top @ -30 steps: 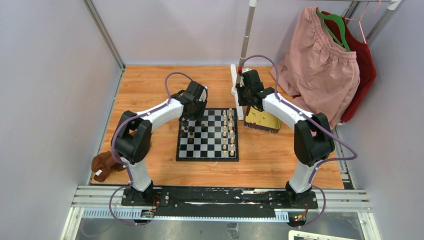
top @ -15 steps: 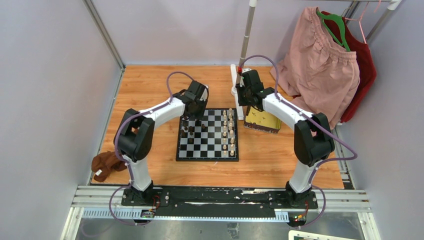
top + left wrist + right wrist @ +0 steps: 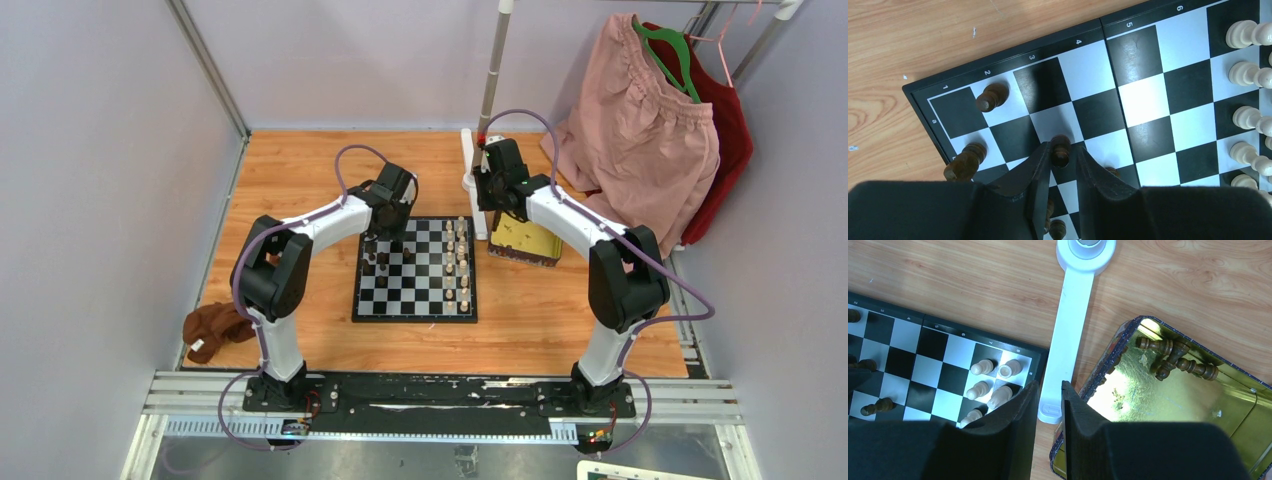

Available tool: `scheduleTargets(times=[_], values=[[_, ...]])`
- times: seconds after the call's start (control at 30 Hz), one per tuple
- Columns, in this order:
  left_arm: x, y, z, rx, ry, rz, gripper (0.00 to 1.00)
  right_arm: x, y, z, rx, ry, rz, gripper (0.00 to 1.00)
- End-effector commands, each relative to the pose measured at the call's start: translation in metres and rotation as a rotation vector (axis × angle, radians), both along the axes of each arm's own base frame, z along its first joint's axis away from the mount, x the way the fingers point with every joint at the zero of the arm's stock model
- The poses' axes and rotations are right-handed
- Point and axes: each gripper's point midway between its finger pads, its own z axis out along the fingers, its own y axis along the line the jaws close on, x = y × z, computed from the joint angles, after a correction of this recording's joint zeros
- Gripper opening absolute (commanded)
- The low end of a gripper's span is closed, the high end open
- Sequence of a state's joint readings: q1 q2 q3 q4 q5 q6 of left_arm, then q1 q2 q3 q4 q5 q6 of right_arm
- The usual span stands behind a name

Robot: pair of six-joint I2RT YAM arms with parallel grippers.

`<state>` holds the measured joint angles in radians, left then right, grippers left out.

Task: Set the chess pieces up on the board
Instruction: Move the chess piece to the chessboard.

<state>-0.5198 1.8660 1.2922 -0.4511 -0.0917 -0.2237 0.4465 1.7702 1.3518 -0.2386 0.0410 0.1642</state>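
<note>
The board (image 3: pixel 415 292) sits mid-table between the two arms. The cream pieces (image 3: pixel 456 262) stand in two lines down its right side, and a handful of dark ones are bunched at the far left corner.

In the left wrist view, the rim is printed 1 to 6 along one edge, with a small "a" round the corner. The left gripper (image 3: pixel 1063 150) has its fingers either side of a dark pawn (image 3: pixel 1060 155). They're very close, but whether they're actually pinching it can't be told. Another dark piece (image 3: pixel 992 96) stands in the column marked 2.

The right gripper (image 3: pixel 1049 390) hangs over a white plastic bar (image 3: pixel 1068 330) with its fingers a little apart and nothing between them. Next to it, the gold tin (image 3: pixel 1173 405) has a few dark pieces (image 3: pixel 1175 359) lying flat inside. The rim print on that side is too small to read.
</note>
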Motion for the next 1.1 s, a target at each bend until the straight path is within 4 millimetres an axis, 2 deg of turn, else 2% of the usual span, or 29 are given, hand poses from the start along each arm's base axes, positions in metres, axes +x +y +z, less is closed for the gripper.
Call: scheduleTargets(times=[0.0,0.27,0.6,1.07], values=[[0.008,-0.005,0.010,-0.005,-0.034,0.000,0.28,0.004,-0.004,0.002,0.017,-0.004,-0.017,0.28],[0.009,0.000,0.019,0.010,-0.057,0.011,0.20,0.005,-0.003,0.003,0.020,-0.005,-0.016,0.28],[0.014,0.013,0.030,0.056,-0.103,0.059,0.19,0.006,-0.001,0.004,0.028,-0.004,-0.010,0.28],[0.019,0.027,0.024,0.070,-0.098,0.126,0.18,0.006,0.000,0.001,0.028,0.005,-0.007,0.28]])
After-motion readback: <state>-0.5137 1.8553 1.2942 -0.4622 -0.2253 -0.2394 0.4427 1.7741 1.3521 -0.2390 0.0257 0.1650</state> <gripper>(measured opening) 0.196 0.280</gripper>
